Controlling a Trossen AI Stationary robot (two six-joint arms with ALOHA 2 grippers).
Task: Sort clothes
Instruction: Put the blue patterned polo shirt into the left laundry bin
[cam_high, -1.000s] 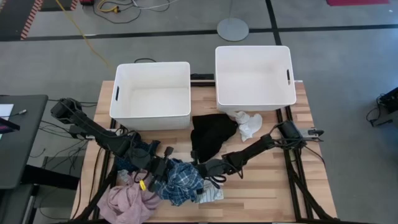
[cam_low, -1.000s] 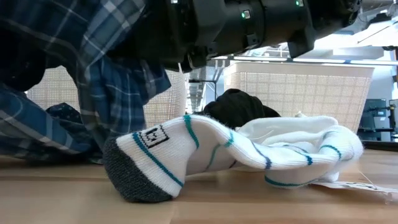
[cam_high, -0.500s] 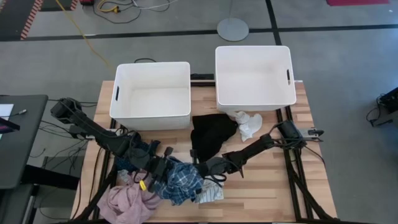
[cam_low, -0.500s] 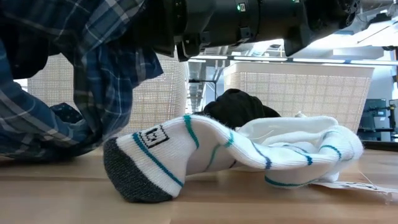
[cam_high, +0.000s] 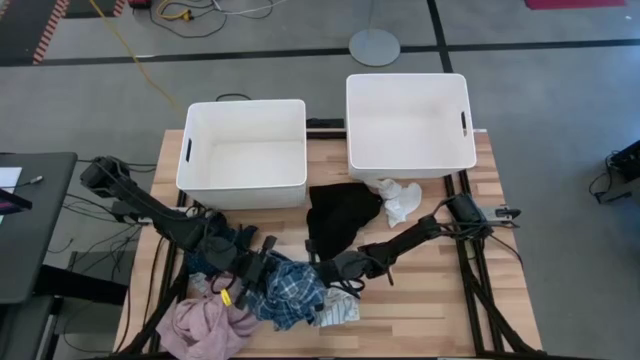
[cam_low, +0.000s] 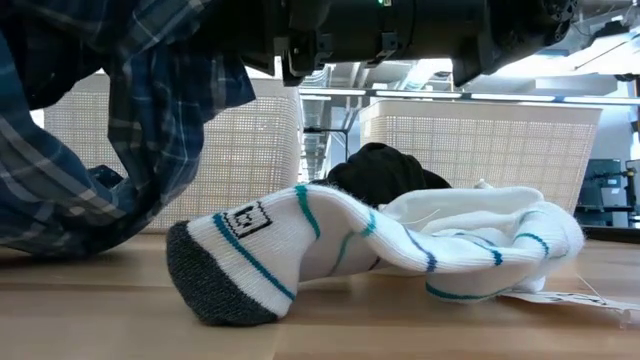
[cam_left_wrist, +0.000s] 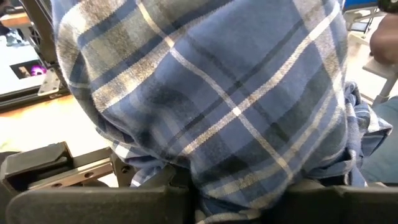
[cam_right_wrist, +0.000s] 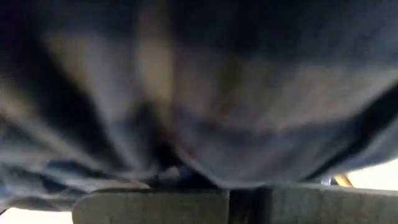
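Gripping: both grippers hold the plaid shirt (cam_high: 293, 290) at the table's front, between the two arms.
Left gripper (cam_high: 252, 281): at the shirt's left edge, fingers pinching plaid cloth; its wrist view is filled with the plaid (cam_left_wrist: 211, 106) bunched over the fingers.
Right gripper (cam_high: 322, 275): at the shirt's right edge, fingers pressed together on the plaid; its wrist view shows only blurred plaid (cam_right_wrist: 199, 93) up close.
Shirt: lifted at both ends; in the low view it hangs from above (cam_low: 120, 130) with its lower folds on the table.
Sock (cam_low: 300, 250): white with teal stripes and a grey toe, lying on the wood just right of the shirt; from above it shows at the shirt's front right corner (cam_high: 340, 312).
Pink garment (cam_high: 205, 328): front left corner of the table, beside the shirt.
Navy garment (cam_high: 225, 245): behind the shirt, under the left arm.
Black garment (cam_high: 340, 220): mid-table, in front of the bins.
White cloth (cam_high: 400, 200): just right of the black garment, near the right bin (cam_high: 409, 165).
Left bin (cam_high: 242, 190): at the table's back, beside the right one.
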